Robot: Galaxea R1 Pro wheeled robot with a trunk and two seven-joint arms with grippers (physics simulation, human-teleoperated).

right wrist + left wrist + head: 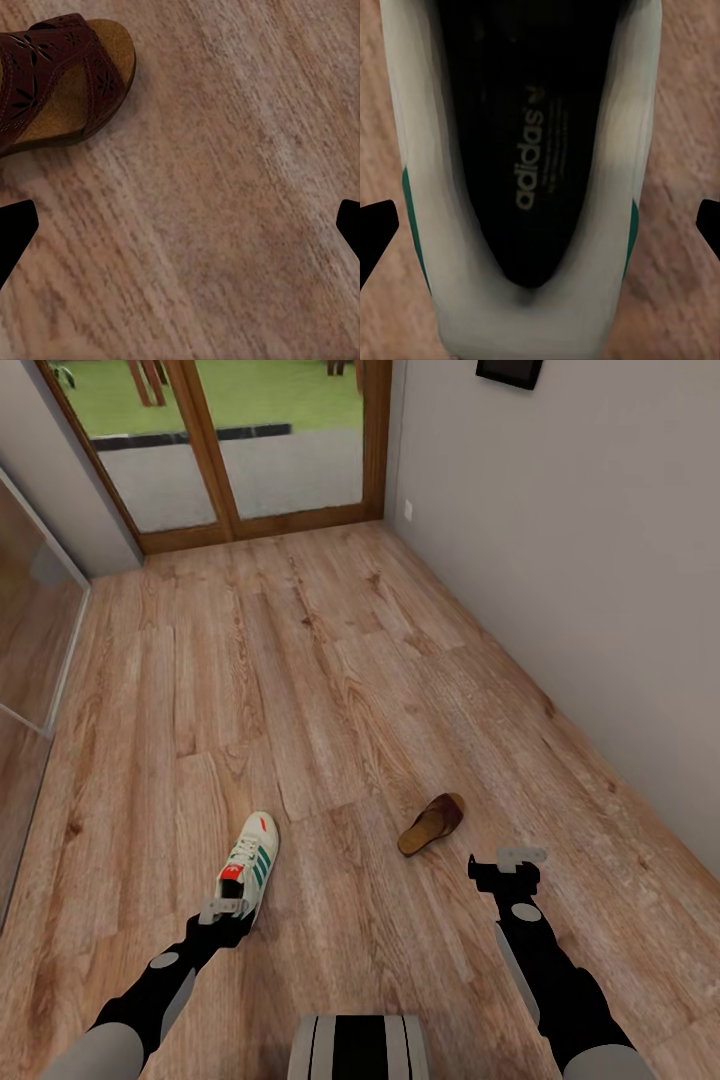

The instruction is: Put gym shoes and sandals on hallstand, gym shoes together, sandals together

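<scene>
Right now one gym shoe (pixel 251 857) lies on the corridor floor (pixel 330 690), and the left hand (pixel 224 913) hangs over its heel end. Seen from that hand's own camera, its fingers (pixel 376 231) are spread wide on both sides of the shoe (pixel 529 187), holding nothing. I think the shoe is light, soft on top and firmer at the heel, so pinching its sides by the opening looks best. One sandal (pixel 431 824) lies near the right hand (pixel 508 863), a bit apart. That hand is wide open over bare floor (pixel 225 225). The sandal (pixel 56 75) looks flat and bendy; its strap seems a good place to grab.
</scene>
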